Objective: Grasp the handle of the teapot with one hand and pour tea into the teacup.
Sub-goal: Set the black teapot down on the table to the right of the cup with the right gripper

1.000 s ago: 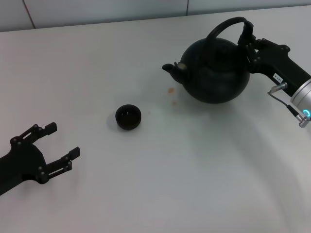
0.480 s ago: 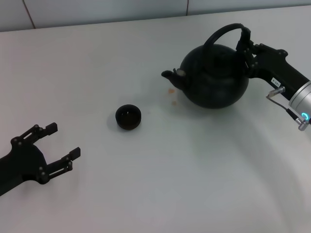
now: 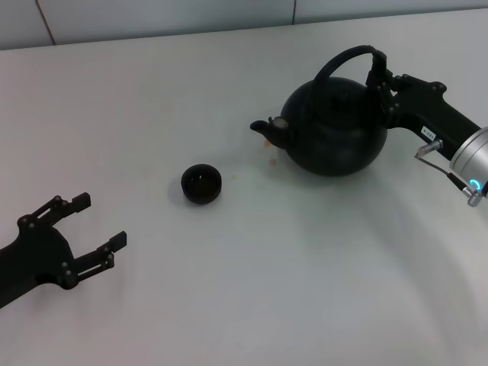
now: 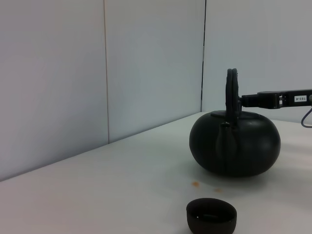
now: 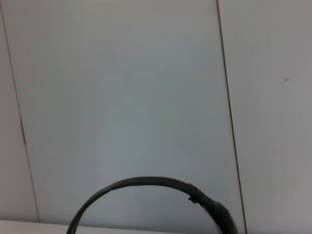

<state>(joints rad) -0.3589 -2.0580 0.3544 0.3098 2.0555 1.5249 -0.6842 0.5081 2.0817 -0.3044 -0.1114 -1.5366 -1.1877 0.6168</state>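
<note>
Right end effector [image 3: 379, 76] clasping handle [image 3: 343, 57], wrist view arch-only

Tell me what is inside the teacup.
The teacup looks dark inside; a faint glint shows near its bottom, but whether that is liquid cannot be told. Its near wall hides part of the interior.

right gripper [image 3: 379, 81] clamped, arm reaching in; left gripper [image 3: 99, 229] spread, low, idle.

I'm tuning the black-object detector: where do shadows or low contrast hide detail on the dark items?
Head view: the teapot casts a soft shadow toward the camera, and the right gripper blends into the handle. Left wrist view: the teapot is a near-silhouette and the teacup shows only a faint rim. Right wrist view: just the handle's arc against the pale wall.
</note>
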